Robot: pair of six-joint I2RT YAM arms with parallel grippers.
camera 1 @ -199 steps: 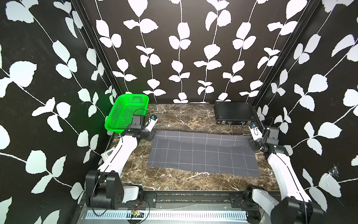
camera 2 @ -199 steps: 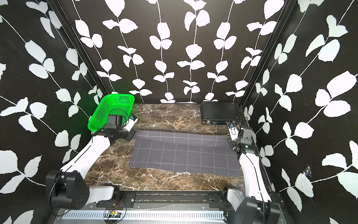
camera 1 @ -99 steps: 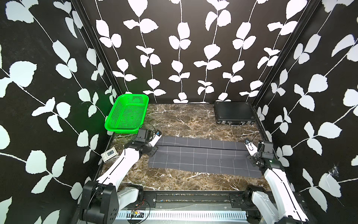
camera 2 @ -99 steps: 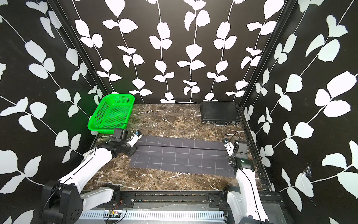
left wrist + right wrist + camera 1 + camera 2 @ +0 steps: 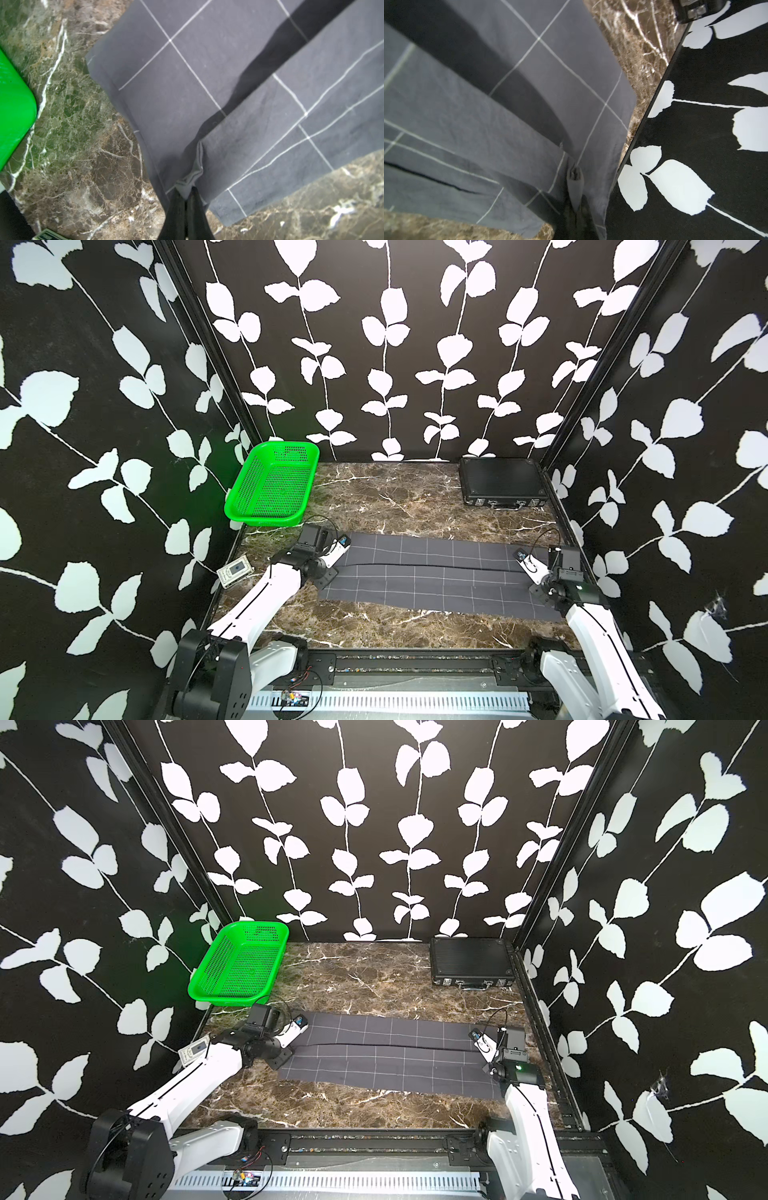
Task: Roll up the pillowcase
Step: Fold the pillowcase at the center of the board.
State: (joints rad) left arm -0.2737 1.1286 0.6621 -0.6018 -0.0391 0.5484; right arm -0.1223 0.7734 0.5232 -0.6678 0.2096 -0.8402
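Jaws of the left gripper are pressed together on the pillowcase end at 9 o'clock; the right gripper pinches the end at 3 o'clock. The pillowcase lies folded over itself on the marble table, toward 6 o'clock. A basket stands at 10 o'clock, a case at 2 o'clock. The walls are black with white leaves.

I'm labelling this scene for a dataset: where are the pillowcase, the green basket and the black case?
pillowcase (image 5: 436, 589): in a top view, middle of its nearer strip.
green basket (image 5: 266, 520): in a top view, on its front rim.
black case (image 5: 500, 479): in a top view, centre of its lid.
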